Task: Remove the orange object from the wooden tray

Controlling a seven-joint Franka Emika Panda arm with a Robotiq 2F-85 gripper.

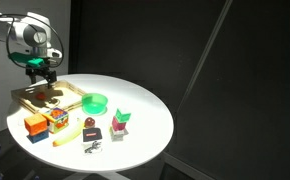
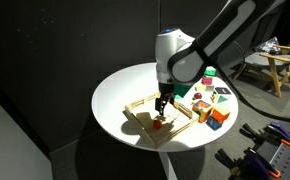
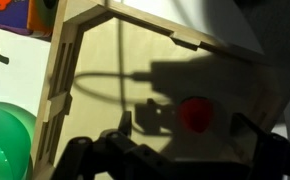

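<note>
Bowl (image 3: 5,130), green, sits at the far left of the wrist view, outside the tray (image 3: 60,85). Moving right across the tray's bare floor you reach the orange object (image 3: 193,113). It is a small rounded piece lying right of centre, clear of the walls and partly in the arm's shadow. Your fingers (image 3: 90,158) look spread and empty along the bottom edge, though they are dark and hard to read.

From its size, the object should be light and stiff, and perhaps smooth enough to roll or squirt sideways. Straddle its middle and close across the widest part, with the tips low near the floor.

The wrist view gives you the sideways line-up but little sense of height. For height, use an exterior view, where the fingers hang above the object (image 2: 157,125) with a gap left to close. Only an exterior view shows the free worktop (image 1: 145,105) to the right of the tray, which looks like a fair place to set the object down.
</note>
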